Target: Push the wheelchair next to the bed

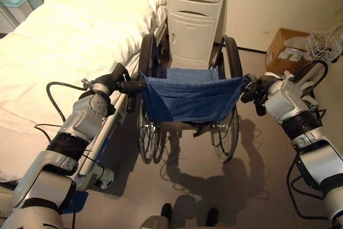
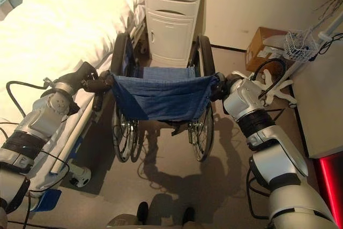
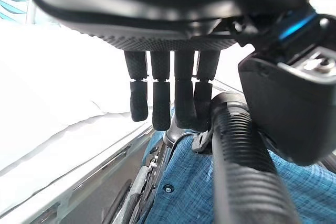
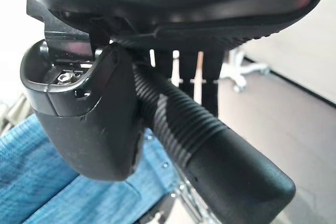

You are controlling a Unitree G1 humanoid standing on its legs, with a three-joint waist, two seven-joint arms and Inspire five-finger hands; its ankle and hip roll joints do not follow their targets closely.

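**Beside the bed, wheelchair held at both push handles**

Directly ahead of me the wheelchair (image 1: 187, 100) stands with its blue fabric back toward me and its front toward a cream bedside cabinet (image 1: 194, 17). Its long axis runs away from me, roughly parallel to the bed (image 1: 64, 41), which lies along its left side; the left wheels sit just beside the bed's side rail, though I cannot confirm contact.

My left hand (image 1: 119, 81) is at the left push handle (image 3: 247, 166). The left wrist view shows the fingers (image 3: 160, 98) hanging fairly straight past the ribbed grip, with the thumb alongside it, yet I read this hand as holding the handle rather than just resting against it. My right hand (image 1: 256, 90) is at the right push handle (image 4: 210, 145), thumb pressed against the grip and fingers extended behind it, again holding it.

Both hands lie level, one at each end of the back, so neither is nearer. Judgement: the chair is close alongside already; any remaining push goes straight forward, with the cabinet limiting travel. A cardboard box (image 1: 286, 49) sits well apart to the right.
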